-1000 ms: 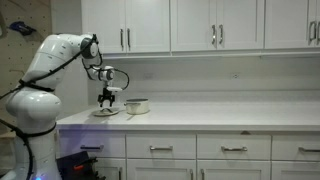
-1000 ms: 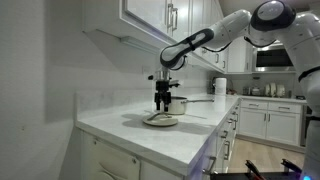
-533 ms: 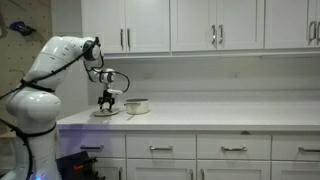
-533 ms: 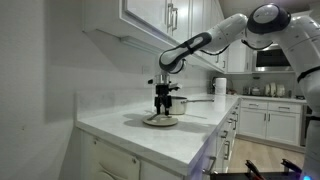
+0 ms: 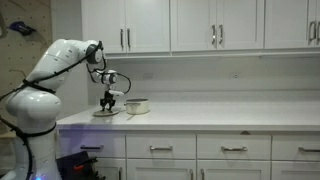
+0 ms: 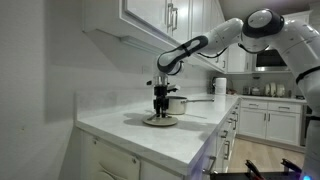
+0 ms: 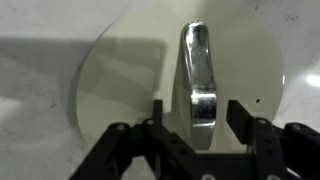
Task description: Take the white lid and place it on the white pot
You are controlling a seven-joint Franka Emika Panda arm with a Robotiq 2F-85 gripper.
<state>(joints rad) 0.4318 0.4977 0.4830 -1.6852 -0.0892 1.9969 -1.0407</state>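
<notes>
The white lid (image 7: pixel 120 80) lies flat on the counter; in the wrist view it fills the middle of the frame, with a shiny metal handle (image 7: pixel 200 70) across its top. My gripper (image 7: pixel 197 112) is open, its two fingers on either side of that handle and not touching it. In both exterior views the gripper (image 5: pixel 108 103) (image 6: pixel 160 108) points straight down just over the lid (image 5: pixel 105 113) (image 6: pixel 160 121). The white pot (image 5: pixel 137 105) (image 6: pixel 178 103) stands uncovered on the counter right beside the lid.
The white counter (image 5: pixel 220 118) runs along a wall under upper cabinets (image 5: pixel 170 25). A white jug (image 6: pixel 219 86) stands further along the counter. The counter's front edge (image 6: pixel 150 140) is close to the lid.
My gripper has come down slightly closer to the lid, still open. The lid and the pot have not moved.
</notes>
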